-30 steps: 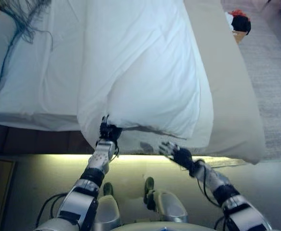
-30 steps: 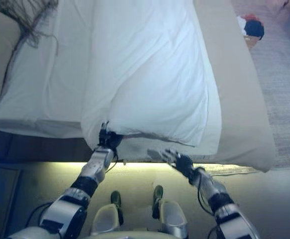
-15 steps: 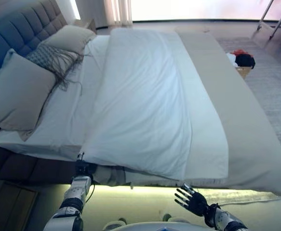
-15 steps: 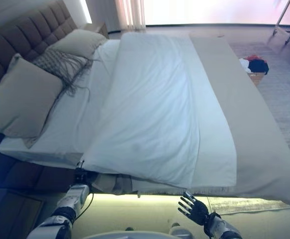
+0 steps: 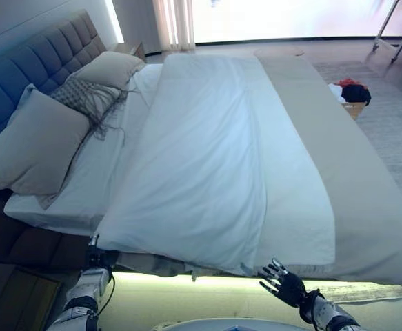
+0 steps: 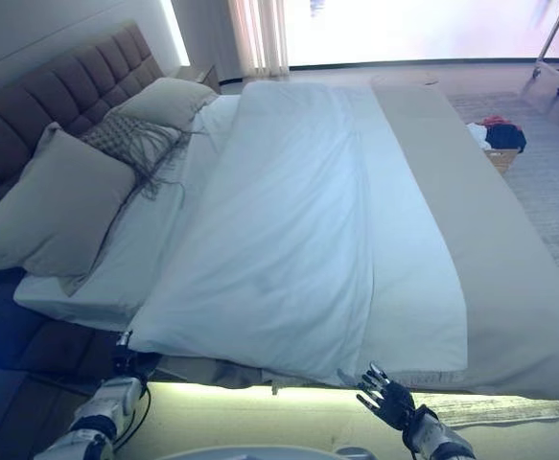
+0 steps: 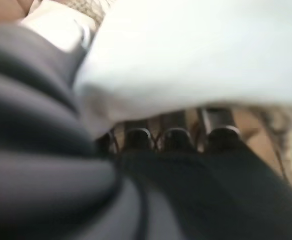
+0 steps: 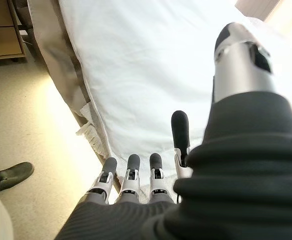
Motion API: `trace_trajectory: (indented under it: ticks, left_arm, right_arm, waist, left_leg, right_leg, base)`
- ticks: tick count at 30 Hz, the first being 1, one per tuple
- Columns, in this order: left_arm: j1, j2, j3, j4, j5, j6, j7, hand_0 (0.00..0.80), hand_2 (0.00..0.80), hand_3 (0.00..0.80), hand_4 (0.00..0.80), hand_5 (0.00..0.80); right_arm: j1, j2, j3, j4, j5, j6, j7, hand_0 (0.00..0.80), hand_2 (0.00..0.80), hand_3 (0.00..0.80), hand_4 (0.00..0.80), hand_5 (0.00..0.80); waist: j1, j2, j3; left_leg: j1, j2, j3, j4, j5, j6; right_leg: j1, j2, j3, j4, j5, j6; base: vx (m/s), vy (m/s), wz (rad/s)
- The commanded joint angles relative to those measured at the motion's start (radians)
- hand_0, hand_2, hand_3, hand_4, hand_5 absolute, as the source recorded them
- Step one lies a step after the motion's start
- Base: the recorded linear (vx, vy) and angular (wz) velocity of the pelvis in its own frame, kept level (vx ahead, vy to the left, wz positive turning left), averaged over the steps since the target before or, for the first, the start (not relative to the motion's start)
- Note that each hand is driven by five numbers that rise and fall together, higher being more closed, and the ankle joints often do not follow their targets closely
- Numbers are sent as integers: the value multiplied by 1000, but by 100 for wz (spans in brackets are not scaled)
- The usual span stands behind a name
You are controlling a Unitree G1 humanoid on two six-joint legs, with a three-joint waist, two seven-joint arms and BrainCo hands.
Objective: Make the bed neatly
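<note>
A white duvet lies folded across the middle of the bed, over a beige cover. My left hand is at the duvet's near left corner by the bed's edge. In the left wrist view its fingers curl under the white cloth and hold it. My right hand is open with fingers spread, empty, just below the bed's near edge. In the right wrist view its straight fingers point at the duvet's hanging edge.
Two beige pillows and a grey fringed throw lie against the tufted headboard on the left. A basket of clothes stands on the rug to the right. A wooden nightstand is at the lower left.
The camera has swung up and now takes in the whole bed. My left hand still holds the duvet corner, now further toward the head end. My right hand is still close by the bed's edge.
</note>
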Motion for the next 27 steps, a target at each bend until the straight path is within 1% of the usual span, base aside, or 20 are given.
trace_trajectory:
  ticks: [1,3,6,10,12,15,18,21,22,24,25,27]
  left_arm:
    - [152,227,210,68,-21,-75,-27,800,800,800,800,800]
    - [171,238,232,89,-3,-66,-18,800,800,800,800,800]
    - [194,245,258,131,33,-52,-34,800,800,800,800,800]
    - [216,213,257,167,65,-28,-42,800,800,800,800,800]
    - [218,160,228,171,59,-45,-56,800,800,800,800,800]
    - [212,99,189,161,53,-53,-63,800,800,800,800,800]
    - [181,66,136,126,31,-55,-52,800,800,800,800,800]
    - [113,50,64,75,-6,-70,-29,800,800,800,800,800]
    - [101,47,55,68,-1,-73,-24,800,800,800,800,800]
    - [57,54,16,55,-7,-74,-19,800,800,800,800,800]
    - [36,58,-5,48,-15,-84,-8,800,800,800,800,800]
    - [4,68,-30,26,-37,-90,11,800,800,800,800,800]
  right_arm:
    - [-26,18,-63,71,7,-30,11,0,0,0,0,0]
    - [-24,15,-67,74,9,-30,17,0,0,0,0,0]
    - [-24,15,-71,83,11,-37,25,0,0,0,0,0]
    - [-27,19,-68,72,7,-41,14,0,0,0,0,0]
    - [-33,16,-73,61,4,-42,6,0,0,0,0,0]
    - [-44,8,-78,60,-2,-49,-1,0,0,0,0,0]
    - [-61,-15,-72,46,6,-56,-9,0,0,0,0,0]
    - [-110,-39,-50,26,54,-79,-24,0,0,0,0,0]
    - [-121,-41,-49,23,62,-82,-25,0,0,0,0,0]
    - [-153,-46,-33,0,95,-95,-32,0,0,0,0,0]
    - [-168,-47,-21,-18,111,-100,-30,0,0,0,0,0]
    - [-190,-52,-6,-64,125,-99,-37,0,0,0,0,0]
  waist:
    - [140,-28,-19]
    - [145,-29,-20]
    - [152,-31,-21]
    - [160,-32,-16]
    - [165,-34,2]
    - [173,-36,32]
    - [180,-42,80]
    - [184,-55,168]
    - [185,-56,179]
    - [181,-65,227]
    - [176,-68,251]
    - [165,-74,284]
  left_leg:
    - [-61,-50,3,36,21,11]
    - [-59,-51,1,28,24,11]
    - [-59,-51,0,21,26,11]
    - [-70,-53,-1,28,24,13]
    - [-89,-54,-6,49,20,14]
    - [-118,-53,-16,90,10,17]
    - [-181,-50,-21,175,-4,18]
    - [-281,-47,-20,293,-27,18]
    - [-295,-45,-19,310,-34,19]
    - [-348,-37,-5,393,-63,25]
    - [-376,-29,3,438,-84,32]
    - [-450,-26,17,531,-113,43]
  right_leg:
    - [-12,-107,-37,112,-39,60]
    - [-10,-107,-43,104,-36,63]
    - [-10,-108,-50,96,-32,67]
    - [-16,-109,-55,99,-35,65]
    - [-30,-114,-62,121,-44,59]
    - [-55,-122,-71,165,-62,49]
    - [-103,-131,-75,231,-82,34]
    - [-183,-135,-73,323,-102,19]
    - [-198,-136,-71,342,-109,17]
    - [-258,-146,-57,433,-131,10]
    - [-300,-156,-49,498,-148,8]
    - [-387,-174,-26,607,-175,-2]
  base:
    - [0,0,0]
    - [0,0,0]
    - [-2,-1,-4]
    - [-5,22,0]
    - [-62,70,1]
    - [-79,92,11]
    - [-191,75,16]
    - [-326,6,16]
    - [-233,37,42]
    - [-226,41,46]
    - [-226,53,41]
    - [-215,66,34]
